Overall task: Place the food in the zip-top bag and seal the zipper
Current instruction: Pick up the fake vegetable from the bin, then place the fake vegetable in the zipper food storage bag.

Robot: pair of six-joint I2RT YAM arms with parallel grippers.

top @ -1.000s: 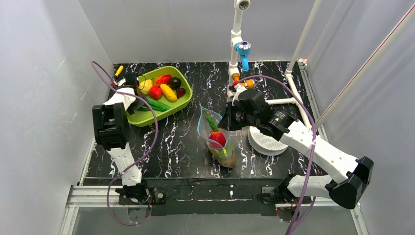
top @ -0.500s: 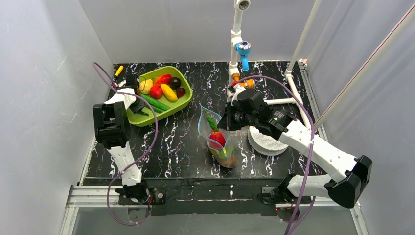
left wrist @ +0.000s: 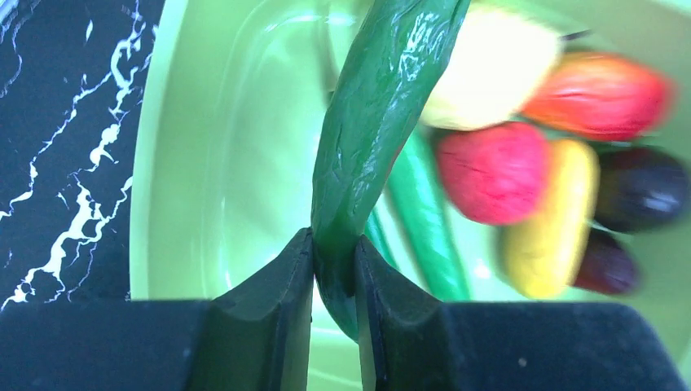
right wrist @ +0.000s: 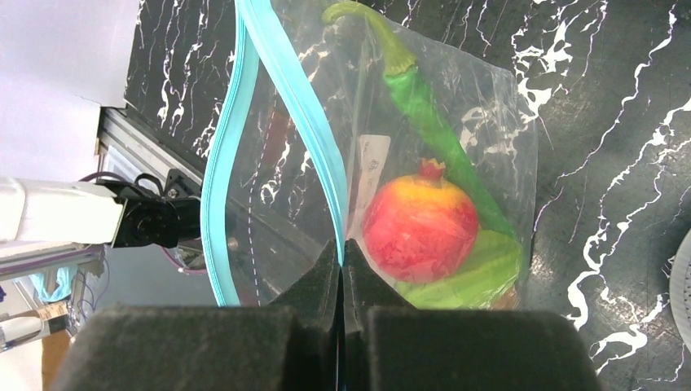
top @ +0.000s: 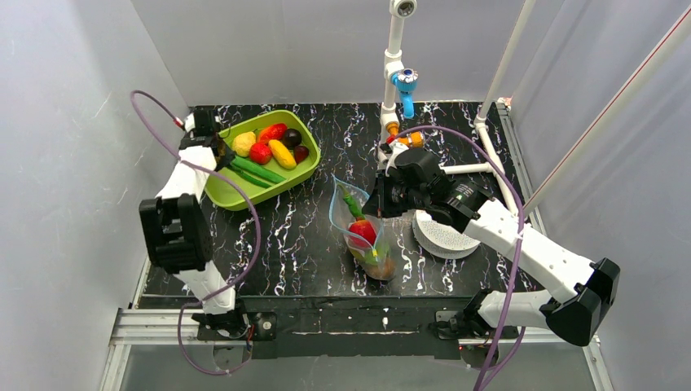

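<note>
Green pod [left wrist: 375, 122] in left tool [left wrist: 334, 242] | right tool [right wrist: 342, 248] pinching zipper [right wrist: 301, 114] | tray [top: 232, 194]: perhaps seven foods [top: 280, 153]

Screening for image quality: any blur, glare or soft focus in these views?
Left wrist: green pod sharp, toy fruits behind it blurred, sheen on the green tray. Right wrist: sharp, with light reflections on the zip-top bag. Top external: evenly lit, sharp.
</note>
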